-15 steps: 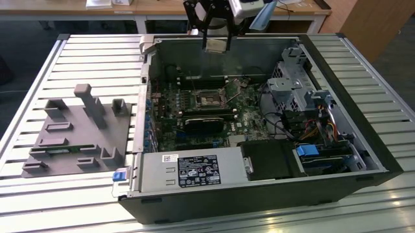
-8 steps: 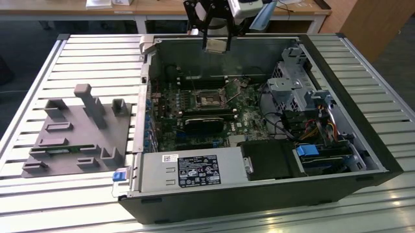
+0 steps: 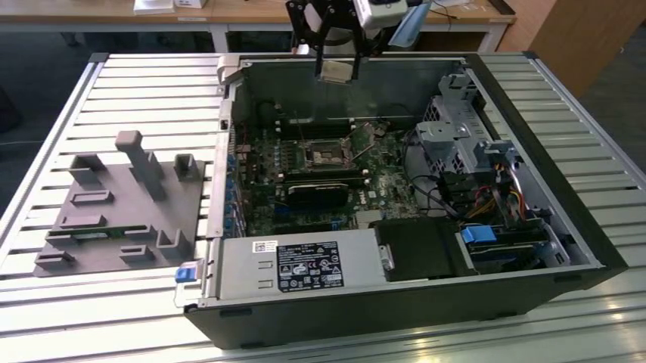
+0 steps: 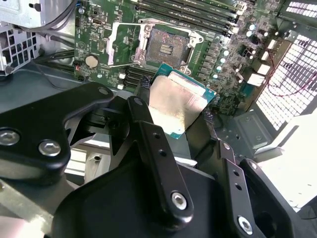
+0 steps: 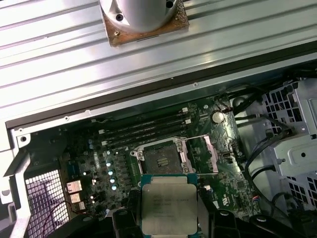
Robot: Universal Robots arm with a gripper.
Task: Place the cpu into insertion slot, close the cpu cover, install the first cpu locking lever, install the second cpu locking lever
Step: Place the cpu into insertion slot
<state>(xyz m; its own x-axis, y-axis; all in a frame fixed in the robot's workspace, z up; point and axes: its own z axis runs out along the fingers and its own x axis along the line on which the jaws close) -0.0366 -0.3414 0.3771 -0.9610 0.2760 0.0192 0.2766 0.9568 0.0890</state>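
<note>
The end effector (image 3: 336, 69) is clamped on the cpu (image 4: 178, 104) by opposite edges, high over the case (image 3: 404, 314), at 12 o'clock from the slot (image 3: 321, 153) in the exterior view. Seating it well likely needs level carriage, corners squared to the slot, gentle descent.

Gripper (image 3: 335, 68): its upper part runs off the exterior view's top edge.
Chip (image 5: 169, 208): in the first wrist view its near edge is cut by the picture's border, and both side edges sit behind the fingers (image 5: 129, 223). In the second wrist view a black finger link covers its near corner.
Socket (image 3: 323, 153): contacts too fine to tell in the exterior view.
Cover (image 4: 121, 44): in the exterior view, too small to tell apart from the socket.
Grey tray (image 3: 121, 204): contents of its pockets too small to tell.
Label (image 3: 308, 265): print too small.
Desk (image 3: 253, 11): cut off by the top edge.
</note>
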